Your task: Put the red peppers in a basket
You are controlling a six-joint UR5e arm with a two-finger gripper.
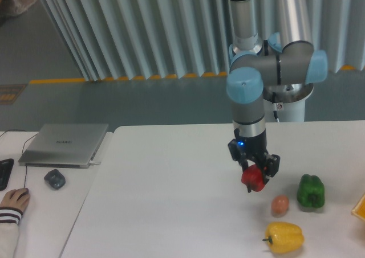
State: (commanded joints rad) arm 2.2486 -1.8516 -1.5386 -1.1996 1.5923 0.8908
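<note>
A small glossy red pepper hangs above the white table, held between the black fingers of my gripper, which is shut on it. Its dark stem points down. The arm's blue-capped wrist stands straight above it. At the far right edge an orange-yellow corner shows; I cannot tell if it is the basket.
A brown egg, a green pepper and a yellow pepper lie at the front right. On the left desk are a closed laptop, a mouse and a person's hand.
</note>
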